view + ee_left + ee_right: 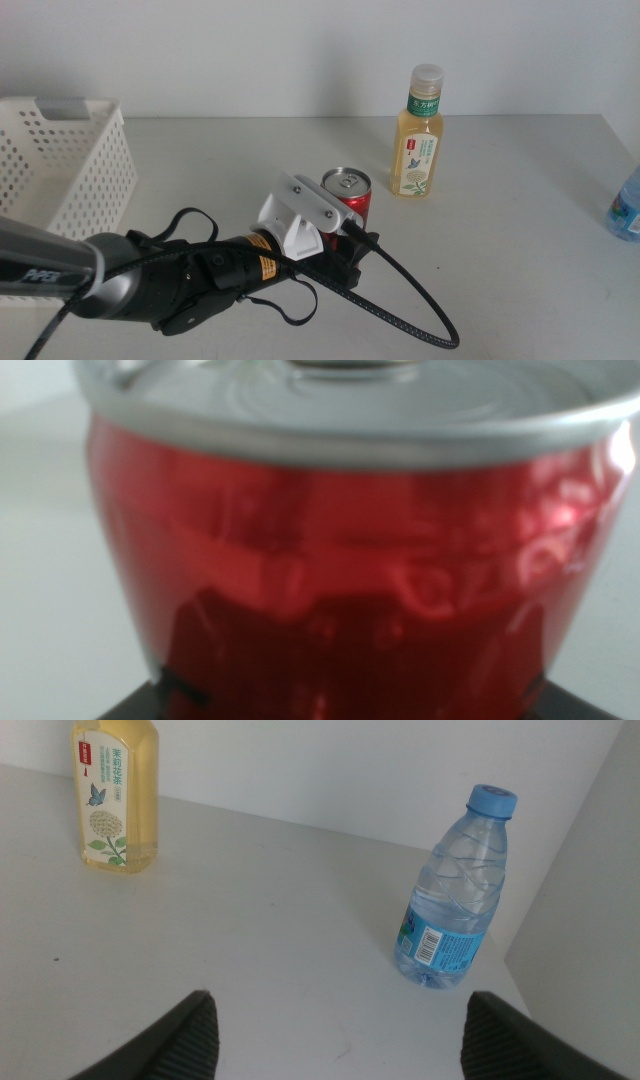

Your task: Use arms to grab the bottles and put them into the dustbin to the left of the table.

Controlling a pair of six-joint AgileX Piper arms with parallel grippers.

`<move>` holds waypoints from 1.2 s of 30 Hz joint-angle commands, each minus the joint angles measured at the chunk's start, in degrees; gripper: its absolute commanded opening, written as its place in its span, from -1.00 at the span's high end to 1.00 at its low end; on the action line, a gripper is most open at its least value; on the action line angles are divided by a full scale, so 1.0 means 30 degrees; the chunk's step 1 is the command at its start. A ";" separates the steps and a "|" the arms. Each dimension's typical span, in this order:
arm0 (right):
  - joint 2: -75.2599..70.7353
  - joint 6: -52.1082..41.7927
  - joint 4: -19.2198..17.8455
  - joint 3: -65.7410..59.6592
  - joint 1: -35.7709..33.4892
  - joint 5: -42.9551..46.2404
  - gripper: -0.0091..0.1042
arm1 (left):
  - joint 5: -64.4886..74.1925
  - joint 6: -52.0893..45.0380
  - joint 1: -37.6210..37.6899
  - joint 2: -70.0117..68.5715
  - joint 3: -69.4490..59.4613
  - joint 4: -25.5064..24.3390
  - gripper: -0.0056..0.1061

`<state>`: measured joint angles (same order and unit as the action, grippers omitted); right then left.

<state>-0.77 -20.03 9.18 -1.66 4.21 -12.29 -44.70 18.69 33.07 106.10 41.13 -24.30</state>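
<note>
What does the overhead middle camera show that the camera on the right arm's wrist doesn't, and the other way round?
Only the middle view shows the white dustbin, the left arm with its left pincer at the red can, and the tea bottle's cap.

Only the right wrist view shows the right pincer, open and holding nothing, and the whole water bottle with its blue cap.

Both show the yellow tea bottle and the grey table; the middle view catches only an edge of the water bottle.
</note>
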 commanded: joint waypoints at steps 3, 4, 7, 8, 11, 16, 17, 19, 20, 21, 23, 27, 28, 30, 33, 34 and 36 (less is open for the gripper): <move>-0.0414 -0.0184 -0.0043 0.0188 0.0099 0.1359 -0.25 | 0.0373 0.0435 -0.0191 -0.3652 0.0444 0.0506 0.69; -0.0414 -0.0184 -0.0043 0.0188 0.0099 0.1359 -0.25 | 0.1057 0.0735 -0.0216 -0.4324 0.0444 0.0506 0.69; -0.0414 -0.0184 -0.0043 0.0188 0.0099 0.1359 -0.25 | 0.3809 0.2141 -0.0647 -0.6279 0.0902 0.0433 0.69; -0.0414 -0.0184 -0.0043 0.0188 0.0099 0.1359 -0.25 | 0.5173 0.2702 -0.0838 -0.6886 0.1250 0.0384 0.69; -0.0414 -0.0184 -0.0043 0.0188 0.0099 0.1359 -0.25 | 0.9462 0.3808 -0.1310 -0.8324 0.2628 -0.0204 0.69; -0.0414 -0.0184 -0.0043 0.0188 0.0099 0.1359 -0.25 | 1.6940 0.3460 -0.1757 -0.9582 0.5755 -0.0130 0.70; -0.0414 -0.0184 -0.0043 0.0188 0.0099 0.1359 -0.25 | 1.8396 0.2753 -0.1911 -0.9578 0.6501 0.0304 0.70; -0.0414 -0.0184 -0.0043 0.0188 0.0099 0.1359 -0.25 | 2.0894 0.0570 -0.2395 -0.9493 0.7782 0.2168 0.70; -0.0414 -0.0184 -0.0043 0.0188 0.0099 0.1359 -0.25 | 2.2131 -0.1145 -0.2759 -0.9466 0.8442 0.3675 0.70; -0.0414 -0.0184 -0.0043 0.0188 0.0099 0.1359 -0.25 | 2.3204 -0.3175 -0.3215 -0.9451 0.9016 0.5561 0.71; -0.0414 -0.0184 -0.0043 0.0188 0.0099 0.1359 -0.25 | 2.4656 -0.7938 -0.4402 -0.9451 0.9832 0.9479 0.73; -0.0414 -0.0184 -0.0043 0.0188 0.0099 0.1359 -0.25 | 2.7358 -1.5003 -0.7490 -0.9451 1.1010 1.6158 0.80; -0.0414 -0.0184 -0.0043 0.0188 0.0099 0.1359 -0.25 | 2.7789 -1.5495 -0.8112 -0.9451 1.1231 1.6999 0.80; -0.0414 -0.0184 -0.0043 0.0188 0.0099 0.1359 -0.25 | 2.8591 -1.5740 -0.9630 -0.9451 1.1649 1.7446 0.82; -0.0414 -0.0184 -0.0043 0.0188 0.0099 0.1359 -0.25 | 2.9099 -1.5720 -1.1769 -0.9451 1.2147 1.7120 0.82; -0.0414 -0.0184 -0.0043 0.0188 0.0099 0.1359 -0.25 | 2.9144 -1.5720 -1.2288 -0.9427 1.2254 1.7096 0.82; -0.0414 -0.0184 -0.0043 0.0188 0.0099 0.1359 -0.25 | 2.9599 -1.5720 -1.3491 -0.9212 1.2695 1.6953 0.82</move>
<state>-0.77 -20.03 9.18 -1.66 4.21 -12.29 46.78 -28.27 -5.29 80.36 76.03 24.12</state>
